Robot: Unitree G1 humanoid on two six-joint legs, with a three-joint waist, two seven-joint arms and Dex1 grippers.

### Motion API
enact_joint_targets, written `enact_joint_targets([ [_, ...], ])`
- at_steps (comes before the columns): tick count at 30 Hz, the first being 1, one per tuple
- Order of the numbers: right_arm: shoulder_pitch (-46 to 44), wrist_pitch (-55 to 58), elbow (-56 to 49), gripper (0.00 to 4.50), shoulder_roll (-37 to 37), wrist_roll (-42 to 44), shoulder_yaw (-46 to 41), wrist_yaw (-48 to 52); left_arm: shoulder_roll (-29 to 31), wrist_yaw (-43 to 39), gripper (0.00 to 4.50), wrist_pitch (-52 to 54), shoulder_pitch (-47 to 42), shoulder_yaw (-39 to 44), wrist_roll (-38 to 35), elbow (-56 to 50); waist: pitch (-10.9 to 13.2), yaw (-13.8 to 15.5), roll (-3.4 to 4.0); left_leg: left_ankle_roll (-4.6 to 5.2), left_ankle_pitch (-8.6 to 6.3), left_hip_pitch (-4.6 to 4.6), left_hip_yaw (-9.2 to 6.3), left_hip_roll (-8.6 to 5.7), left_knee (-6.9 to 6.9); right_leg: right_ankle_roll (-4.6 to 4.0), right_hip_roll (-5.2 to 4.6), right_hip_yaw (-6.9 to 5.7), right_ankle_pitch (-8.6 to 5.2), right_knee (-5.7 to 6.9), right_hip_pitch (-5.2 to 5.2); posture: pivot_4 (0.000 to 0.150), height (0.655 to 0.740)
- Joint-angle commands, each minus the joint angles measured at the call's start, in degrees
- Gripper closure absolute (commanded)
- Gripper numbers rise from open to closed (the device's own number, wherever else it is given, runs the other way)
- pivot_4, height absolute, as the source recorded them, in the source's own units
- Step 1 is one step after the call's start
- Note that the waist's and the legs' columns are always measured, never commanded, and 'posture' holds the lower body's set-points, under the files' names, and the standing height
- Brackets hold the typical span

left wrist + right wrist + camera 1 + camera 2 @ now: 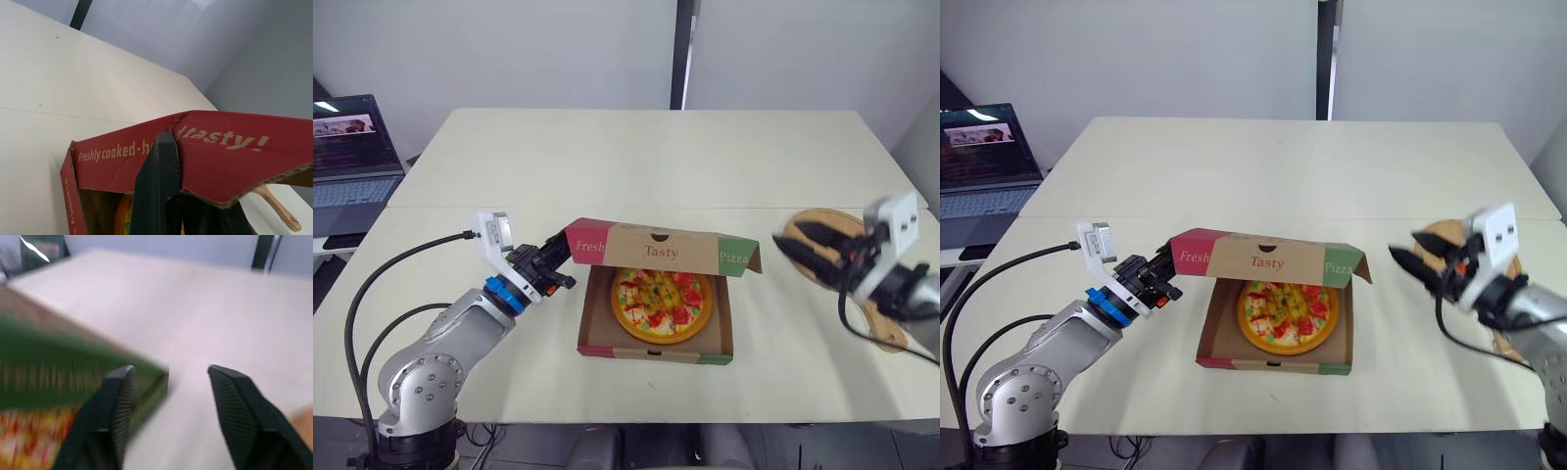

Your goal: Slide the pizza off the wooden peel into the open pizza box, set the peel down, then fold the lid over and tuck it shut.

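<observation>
My left gripper point(563, 258) is clamped on the left end of the lid point(661, 251), which hangs half-folded over the pizza box point(651, 353). The pizza point(661, 304) lies inside the box, just right of and below that grip. My right gripper point(787, 233) is half open and holds nothing, apart from the box's right side, with the wooden peel point(837, 219) flat on the table point(656, 157) beneath it.

Brown pizza box point(651, 352) with red and green lid ends holds a yellow pizza point(662, 304) flecked red and green.
</observation>
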Motion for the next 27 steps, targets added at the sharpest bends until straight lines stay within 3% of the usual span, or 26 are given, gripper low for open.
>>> enact_joint_targets([
  [1, -4.75, 1.29, 0.96, 3.39, -0.43, 0.67, 5.11, -0.82, 0.42, -0.55, 4.50, 0.90, 0.81, -1.71, 1.05, -0.16, 0.00, 0.45, 0.00, -0.01, 0.01, -0.05, -0.01, -0.01, 0.00, -0.01, 0.00, -0.01, 0.00, -0.02, -0.03, 0.150, 0.7350],
  [4, -7.63, 1.56, 1.73, 4.46, -1.76, 0.43, 9.89, 1.73, 0.34, -1.23, 4.50, 0.78, 1.03, -2.05, 1.33, -0.48, 0.00, 0.62, 0.00, -0.18, 0.10, -0.38, 0.05, -0.09, 0.03, -0.28, -0.07, 0.07, 0.17, -0.10, -0.33, 0.150, 0.7350],
  [9, -10.47, 1.01, 2.86, 4.46, -3.17, 0.13, 14.35, 4.92, 0.98, -3.81, 4.50, 0.57, 1.78, -1.09, 0.25, -0.78, -0.01, 0.69, 0.01, -0.19, 0.11, -0.73, -0.02, -0.09, 0.07, -0.26, -0.07, -0.01, 0.23, -0.36, -0.54, 0.150, 0.7350],
  [15, -11.48, -0.11, 3.84, 4.50, -3.97, -0.81, 16.29, 6.92, 5.55, -10.72, 3.17, 0.70, 4.34, 0.01, 0.99, -1.43, 0.01, 0.61, 0.02, -0.18, 0.10, -0.75, 0.00, -0.07, 0.07, -0.24, -0.05, -0.03, 0.24, -0.43, -0.53, 0.150, 0.7350],
  [19, -11.71, -0.97, 4.53, 4.50, -4.75, -1.72, 16.99, 8.39, 9.72, -14.75, 1.86, 2.01, 4.76, 1.69, 0.07, 0.04, 0.02, 0.50, 0.03, -0.16, 0.10, -0.74, 0.01, -0.06, 0.07, -0.22, -0.04, -0.03, 0.26, -0.42, -0.53, 0.150, 0.7350],
  [23, -11.76, -2.12, 5.40, 4.50, -6.20, -2.84, 17.36, 10.55, 18.07, -22.70, 0.57, 5.81, 6.19, 4.29, -1.03, 2.48, 0.10, -0.03, 0.06, -0.16, 0.10, -0.78, -0.01, -0.03, 0.06, -0.23, 0.00, -0.06, 0.26, -0.42, -0.59, 0.150, 0.7350],
  [27, -11.80, -3.02, 6.12, 4.50, -7.13, -3.56, 17.55, 12.18, 24.08, -29.32, 0.57, 7.07, 6.78, 6.12, 0.61, 5.86, 0.22, -0.73, 0.09, -0.06, 0.04, -0.82, 0.02, -0.05, 0.04, -0.24, 0.00, -0.03, 0.26, -0.44, -0.65, 0.150, 0.7350],
])
